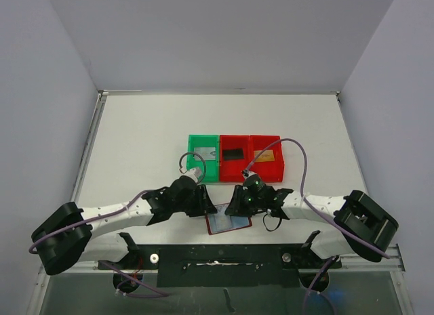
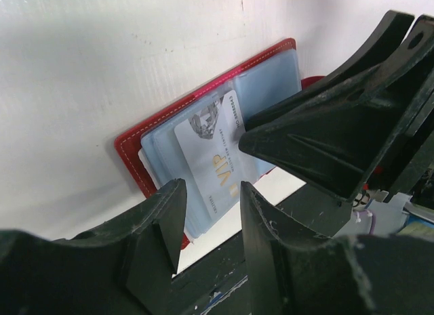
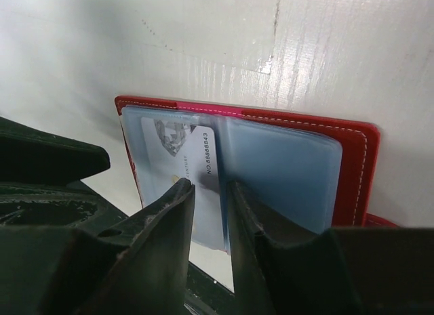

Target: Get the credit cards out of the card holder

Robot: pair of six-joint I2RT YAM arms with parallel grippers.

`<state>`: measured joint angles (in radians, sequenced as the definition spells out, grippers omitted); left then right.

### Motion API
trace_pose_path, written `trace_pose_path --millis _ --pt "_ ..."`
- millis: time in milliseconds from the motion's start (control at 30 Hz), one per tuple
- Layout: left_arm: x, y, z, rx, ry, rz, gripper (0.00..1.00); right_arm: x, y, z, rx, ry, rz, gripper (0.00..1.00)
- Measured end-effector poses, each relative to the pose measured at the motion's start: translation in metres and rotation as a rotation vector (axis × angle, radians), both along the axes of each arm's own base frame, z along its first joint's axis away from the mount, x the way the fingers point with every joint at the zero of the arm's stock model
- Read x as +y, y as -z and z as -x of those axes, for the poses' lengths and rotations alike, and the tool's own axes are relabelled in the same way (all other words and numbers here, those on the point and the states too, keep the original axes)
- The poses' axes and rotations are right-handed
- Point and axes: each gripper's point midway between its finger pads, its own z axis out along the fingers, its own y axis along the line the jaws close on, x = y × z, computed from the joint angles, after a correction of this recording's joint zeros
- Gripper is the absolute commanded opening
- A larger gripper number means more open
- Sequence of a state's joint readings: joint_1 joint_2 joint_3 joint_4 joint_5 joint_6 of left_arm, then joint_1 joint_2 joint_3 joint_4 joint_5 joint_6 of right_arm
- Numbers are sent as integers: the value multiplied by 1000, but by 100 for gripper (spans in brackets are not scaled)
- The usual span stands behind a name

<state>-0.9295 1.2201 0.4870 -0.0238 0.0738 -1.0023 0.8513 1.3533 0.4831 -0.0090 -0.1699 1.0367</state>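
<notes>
From above I lose the far edge of the card holder (image 1: pixel 228 224) under both wrists, and the fingertips there are too dark to separate. The left gripper (image 1: pixel 207 206) sits at the holder's far-left corner; the right gripper (image 1: pixel 234 205) sits at its far edge, just beside the left one. On the left wrist camera the holder lies open on the table (image 2: pixel 81 71); a silver-grey credit card (image 2: pixel 207 149) sits inside a pale blue pocket (image 2: pixel 271 85), its near end cut off behind my fingers (image 2: pixel 166 223). Both pairs of jaws stand narrowly apart over that card with nothing visibly clamped; whether either tip touches it, I cannot tell.
</notes>
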Motion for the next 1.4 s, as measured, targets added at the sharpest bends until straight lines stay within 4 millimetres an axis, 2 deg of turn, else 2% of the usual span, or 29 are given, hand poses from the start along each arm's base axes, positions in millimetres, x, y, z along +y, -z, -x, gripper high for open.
trace_pose_path --millis 267,467,667,767,967,1167,1400 --pt "-4 11 7 29 19 -24 30 -1 2 1 10 17 -1 26" --pt "-5 22 10 55 27 -75 29 0 3 1 16 27 -35 19" --pt "1 30 6 73 12 -167 28 0 4 2 28 33 -78 19" --pt "1 32 5 75 19 -200 23 1 3 2 31 35 -98 12" --pt "4 34 4 81 21 -245 21 0 5 3 48 41 -133 0" --pt "6 34 3 68 30 -269 21 -3 2 6 60 47 -158 0" --pt "8 36 3 59 42 -287 15 -9 0 8 59 60 -161 0"
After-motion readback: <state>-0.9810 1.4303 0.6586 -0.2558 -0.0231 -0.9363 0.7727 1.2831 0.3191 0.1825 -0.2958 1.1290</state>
